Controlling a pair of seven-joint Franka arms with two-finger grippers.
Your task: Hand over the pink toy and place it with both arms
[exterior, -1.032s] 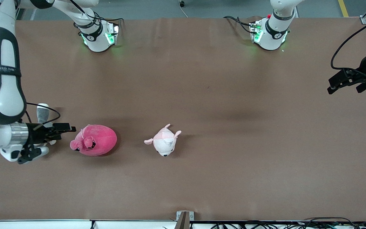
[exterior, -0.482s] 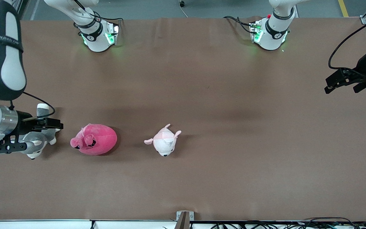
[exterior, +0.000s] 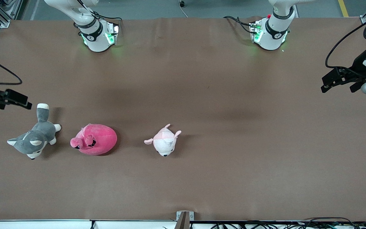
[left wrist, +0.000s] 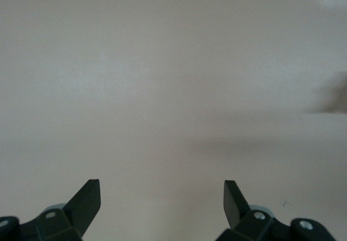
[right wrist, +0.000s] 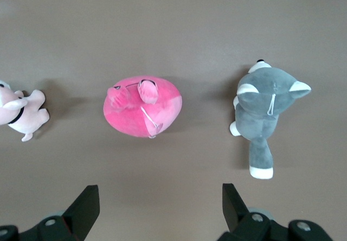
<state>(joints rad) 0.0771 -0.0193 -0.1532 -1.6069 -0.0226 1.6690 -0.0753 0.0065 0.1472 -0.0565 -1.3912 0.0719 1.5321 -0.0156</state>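
Observation:
The pink toy [exterior: 95, 143] is a round magenta plush lying on the brown table toward the right arm's end. It also shows in the right wrist view [right wrist: 143, 106]. My right gripper [exterior: 17, 102] hangs open and empty at the table's edge, above and apart from the toy; its jaws stand wide in the right wrist view [right wrist: 161, 207]. My left gripper [exterior: 330, 83] is open and empty over bare table at the left arm's end, and in the left wrist view [left wrist: 161, 203] only bare table lies between the jaws.
A grey-and-white husky plush [exterior: 33, 140] lies beside the pink toy, nearer the right arm's end, below my right gripper. A pale pink-and-white plush [exterior: 164, 141] lies beside the toy toward the table's middle. Both show in the right wrist view [right wrist: 265, 108], [right wrist: 21, 113].
My right arm has drawn back up and away from the pink toy toward the table's edge, uncovering the husky. My left gripper has barely moved. The toys have not moved.

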